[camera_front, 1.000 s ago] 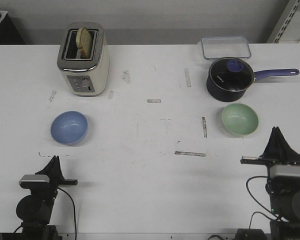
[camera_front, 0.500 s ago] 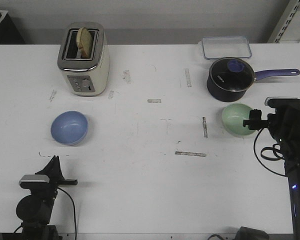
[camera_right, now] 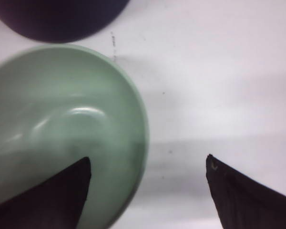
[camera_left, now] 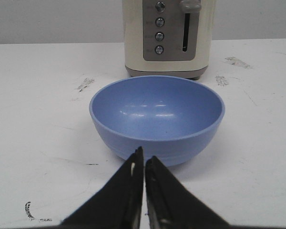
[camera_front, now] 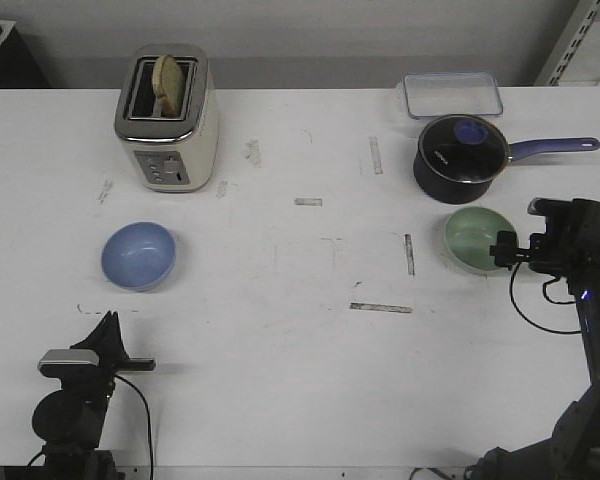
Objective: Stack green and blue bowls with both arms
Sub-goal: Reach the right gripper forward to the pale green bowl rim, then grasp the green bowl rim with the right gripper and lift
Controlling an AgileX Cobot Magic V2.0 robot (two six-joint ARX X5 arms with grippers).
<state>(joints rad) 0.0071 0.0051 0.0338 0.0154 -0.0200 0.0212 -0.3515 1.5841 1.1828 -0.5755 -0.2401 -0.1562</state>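
Front view: white scuffed table [camera_front: 300,330], grey wall [camera_front: 310,30] behind.

The white table [camera_front: 280,380] carries a toaster [camera_front: 167,120] far left, blue bowl [camera_front: 138,255] near left, saucepan [camera_front: 462,152], clear box [camera_front: 451,95] and green bowl [camera_front: 477,239] right.

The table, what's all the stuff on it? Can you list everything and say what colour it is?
Table: one, white with scuff marks, under everything.
Toaster: one, cream and silver, far left, a slice of bread sticking out of a slot.
Blue bowl: one, periwinkle, near left, in front of the toaster.
Green bowl: one, pale mint, right side, in front of the saucepan.
Saucepan: one, dark navy with purple handle, lidded, far right.
Plastic container: one, clear, behind the saucepan.
Left gripper: black, shut, just in front of the blue bowl.
Right gripper: black, open, straddling the green bowl's rim.
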